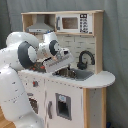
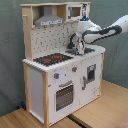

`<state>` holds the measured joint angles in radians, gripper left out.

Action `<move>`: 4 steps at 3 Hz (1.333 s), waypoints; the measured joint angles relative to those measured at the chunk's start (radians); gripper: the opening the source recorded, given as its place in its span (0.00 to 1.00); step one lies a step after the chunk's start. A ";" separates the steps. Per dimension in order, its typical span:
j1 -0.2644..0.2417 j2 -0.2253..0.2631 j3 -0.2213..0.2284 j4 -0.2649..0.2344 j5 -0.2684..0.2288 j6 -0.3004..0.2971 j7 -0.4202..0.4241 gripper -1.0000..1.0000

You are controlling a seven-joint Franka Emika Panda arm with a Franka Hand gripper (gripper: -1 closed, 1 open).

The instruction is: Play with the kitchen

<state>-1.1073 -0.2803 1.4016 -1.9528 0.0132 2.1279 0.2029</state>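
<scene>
White-panelled, the kitchen (image 2: 60, 75) stands on the wooden floor (image 2: 100, 112), and we judge that our gripper (image 2: 76, 46), hanging low over the sink (image 1: 74, 74) beside the black faucet (image 1: 85, 59), its opening something we cannot tell, could knock that faucet if it swings sideways.

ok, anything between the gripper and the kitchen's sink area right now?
Nothing visible. In both exterior views the gripper hangs over the counter of the kitchen, by the sink and close to the black faucet. No loose object shows between them; the faucet is one thing nearby it could bump.
</scene>
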 joint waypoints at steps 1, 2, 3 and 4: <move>-0.042 0.000 0.039 0.002 0.000 -0.003 0.000 1.00; -0.043 0.000 0.040 0.002 0.000 -0.005 0.000 0.00; -0.065 0.000 0.078 0.001 0.001 -0.024 0.000 0.00; -0.130 0.000 0.155 0.001 0.003 -0.030 0.000 0.00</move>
<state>-1.2374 -0.2802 1.5567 -1.9523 0.0164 2.0978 0.2034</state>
